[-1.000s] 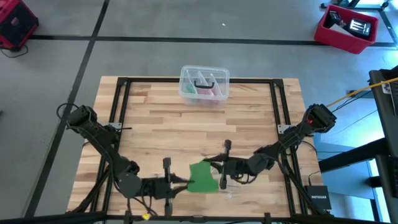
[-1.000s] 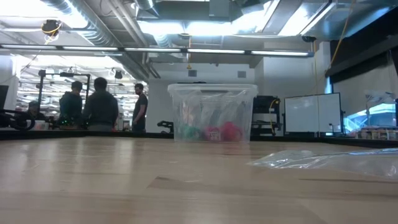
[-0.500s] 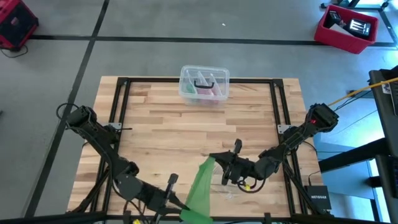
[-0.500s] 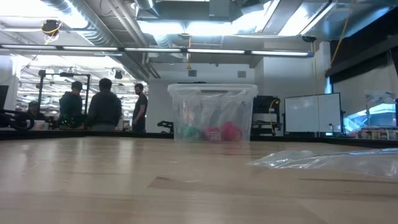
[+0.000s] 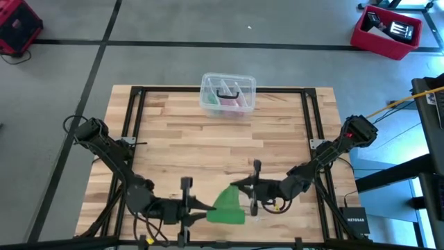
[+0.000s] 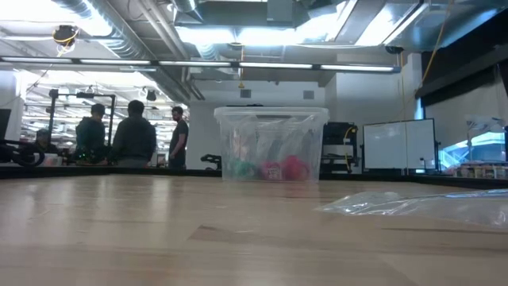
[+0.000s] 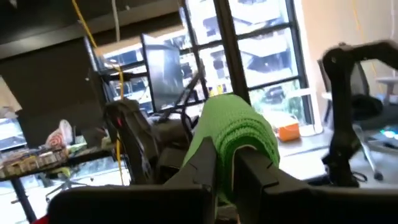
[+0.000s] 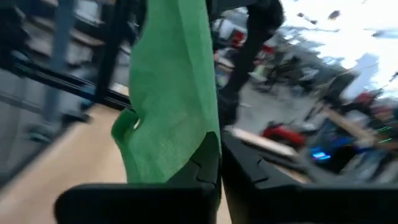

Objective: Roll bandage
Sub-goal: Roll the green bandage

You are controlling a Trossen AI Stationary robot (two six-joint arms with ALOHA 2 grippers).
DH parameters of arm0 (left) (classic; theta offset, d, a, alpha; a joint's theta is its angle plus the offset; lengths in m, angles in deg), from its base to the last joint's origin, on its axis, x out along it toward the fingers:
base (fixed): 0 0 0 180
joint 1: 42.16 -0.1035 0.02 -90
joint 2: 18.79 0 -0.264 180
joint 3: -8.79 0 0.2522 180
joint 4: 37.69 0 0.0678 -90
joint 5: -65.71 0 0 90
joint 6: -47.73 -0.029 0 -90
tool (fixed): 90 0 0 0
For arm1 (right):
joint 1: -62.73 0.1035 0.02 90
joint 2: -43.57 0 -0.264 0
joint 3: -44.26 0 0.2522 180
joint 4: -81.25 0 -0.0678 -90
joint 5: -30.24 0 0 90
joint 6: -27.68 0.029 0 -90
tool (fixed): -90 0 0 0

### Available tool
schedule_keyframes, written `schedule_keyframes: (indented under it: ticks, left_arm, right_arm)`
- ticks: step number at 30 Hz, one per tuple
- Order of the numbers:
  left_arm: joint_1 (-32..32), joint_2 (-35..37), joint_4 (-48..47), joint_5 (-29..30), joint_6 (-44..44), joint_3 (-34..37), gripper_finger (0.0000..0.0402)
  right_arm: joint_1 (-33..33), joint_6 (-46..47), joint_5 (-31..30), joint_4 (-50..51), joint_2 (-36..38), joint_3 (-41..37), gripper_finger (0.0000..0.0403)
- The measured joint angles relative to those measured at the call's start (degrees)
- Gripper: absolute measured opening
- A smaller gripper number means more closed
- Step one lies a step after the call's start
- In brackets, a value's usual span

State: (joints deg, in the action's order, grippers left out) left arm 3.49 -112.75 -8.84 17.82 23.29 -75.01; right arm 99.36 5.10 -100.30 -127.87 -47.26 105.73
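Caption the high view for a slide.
Both grippers, left gripper and right gripper, hold the green bandage between them above the table's near edge.

A matt, ribbed knit cloth is seen in the bandage (image 7: 239, 134), pale planked wood in the desk (image 5: 173, 146), and clear glossy plastic in the box (image 6: 271, 143).

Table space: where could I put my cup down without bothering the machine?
The bare wood between the clear box and the arms is free. The near edge is crowded: both claws, left claw and right claw, grip the green bandage.
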Motion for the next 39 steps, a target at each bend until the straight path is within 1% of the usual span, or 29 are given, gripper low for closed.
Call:
schedule_keyframes:
  ticks: [3,7,12,16,22,31,36,39]
  left_arm:
    - [-0.7,0.0,0.6,0.7,0.1,0.0,0.0021]
    - [-1.5,0.0,-0.6,5.3,0.4,0.0,0.0021]
    - [-1.5,0.0,-0.5,8.2,-0.2,0.0,0.0021]
    - [-1.5,0.0,-0.2,8.6,-0.2,0.0,0.0021]
    - [-1.5,0.0,-0.3,8.7,0.0,0.0,0.0021]
    - [-1.5,0.0,-0.4,8.9,-0.1,0.0,0.0021]
    - [-1.5,0.1,-0.7,8.9,0.0,0.0,0.0021]
    - [-1.5,0.1,-1.4,7.1,0.2,0.0,0.0022]
  right_arm:
    - [0.0,7.9,1.2,1.1,0.0,0.0,0.0036]
    - [0.4,15.0,0.6,2.4,0.0,0.0,0.0084]
    - [2.9,15.9,0.8,2.6,1.7,0.0,0.0152]
    - [5.6,15.4,0.3,3.0,4.7,0.0,0.0184]
    - [7.7,14.8,-5.0,5.6,6.5,0.0,0.0195]
    - [8.1,18.2,-4.0,12.7,6.4,0.0,0.0195]
    - [8.5,18.2,-5.2,13.0,6.4,0.0,0.0195]
    - [8.7,18.3,-5.1,12.6,6.4,0.0,0.0195]
